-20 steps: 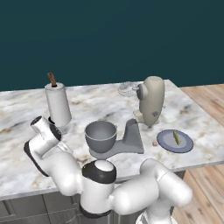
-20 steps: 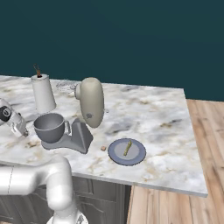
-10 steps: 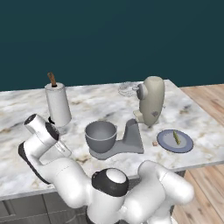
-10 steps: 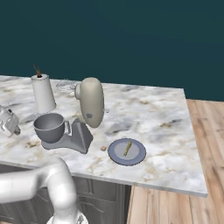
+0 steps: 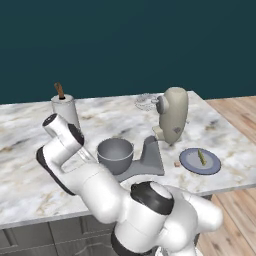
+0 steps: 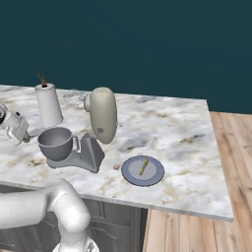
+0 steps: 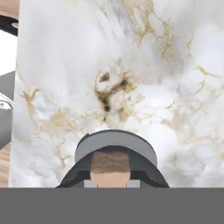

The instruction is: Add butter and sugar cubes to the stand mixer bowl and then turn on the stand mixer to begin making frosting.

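In the hand view, the dark fingers (image 7: 74, 180) were seen closed on one tan sugar cube (image 7: 110, 164), held above the marbled desk (image 7: 144, 65); this grip could not be made out from either base camera. In the right base view, the white wrist (image 6: 14, 125) was seen at the left edge, just left of the stand mixer bowl (image 6: 55, 143), while in the left base view the arm's own bulk was set in front of that spot. The second sugar cube (image 6: 116, 167) was seen on the desk just beside the blue-grey plate (image 6: 155, 172), on which the butter (image 6: 143, 167) lay. The bowl was seated on the grey base of the stand mixer (image 6: 103, 115), with the paper-towel roll (image 6: 48, 106) behind it.
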